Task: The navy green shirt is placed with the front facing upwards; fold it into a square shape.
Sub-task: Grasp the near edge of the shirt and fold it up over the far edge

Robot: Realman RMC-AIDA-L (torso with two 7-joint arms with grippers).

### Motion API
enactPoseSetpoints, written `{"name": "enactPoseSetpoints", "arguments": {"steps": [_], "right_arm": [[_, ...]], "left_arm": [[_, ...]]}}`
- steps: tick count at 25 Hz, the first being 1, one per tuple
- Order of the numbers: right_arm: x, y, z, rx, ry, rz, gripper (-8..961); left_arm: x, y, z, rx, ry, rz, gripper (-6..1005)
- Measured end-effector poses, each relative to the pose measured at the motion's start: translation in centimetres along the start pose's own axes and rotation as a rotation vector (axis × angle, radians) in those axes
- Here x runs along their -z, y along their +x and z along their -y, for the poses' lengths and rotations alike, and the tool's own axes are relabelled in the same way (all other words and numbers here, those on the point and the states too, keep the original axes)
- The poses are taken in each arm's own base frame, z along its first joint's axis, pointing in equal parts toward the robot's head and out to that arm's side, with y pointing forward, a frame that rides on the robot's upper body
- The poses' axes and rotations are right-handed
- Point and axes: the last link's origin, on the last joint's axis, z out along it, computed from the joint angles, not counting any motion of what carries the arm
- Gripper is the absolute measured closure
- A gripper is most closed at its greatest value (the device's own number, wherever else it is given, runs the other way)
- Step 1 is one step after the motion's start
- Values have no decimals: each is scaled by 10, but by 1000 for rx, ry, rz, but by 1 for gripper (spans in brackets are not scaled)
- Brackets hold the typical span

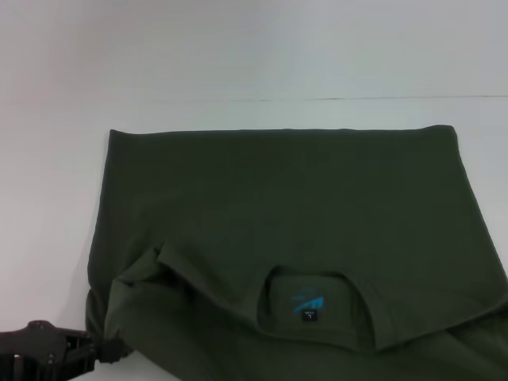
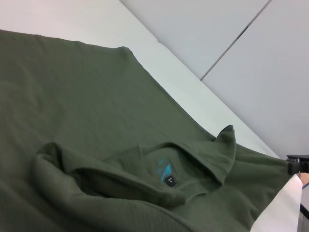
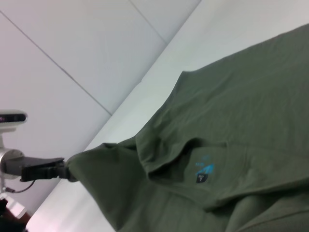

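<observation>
The navy green shirt (image 1: 302, 230) is lying spread across the white table (image 1: 238, 48), plain side up, collar tag at six o'clock. The left gripper (image 1: 107, 349), at seven o'clock, is clamping the sleeve corner; it should be carrying that corner flat toward centre without bunching. The right gripper is outside the head view; it is closed on the shirt.

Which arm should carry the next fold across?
Both, probably. The left gripper already pinches the shirt at its near left corner, by the table's near edge. The right gripper is not in the head view.
</observation>
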Motion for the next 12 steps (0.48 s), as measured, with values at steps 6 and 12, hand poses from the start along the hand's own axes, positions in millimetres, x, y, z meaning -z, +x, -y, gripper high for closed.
{"name": "enactPoseSetpoints", "arguments": {"steps": [6, 12], "right_arm": [[-1, -28, 7, 58, 16, 61, 817], [-15, -80, 21, 150, 46, 137, 811]], "left_arm": [[6, 20, 11, -14, 59, -58, 982], [-2, 69, 38, -54, 148, -125, 982]]}}
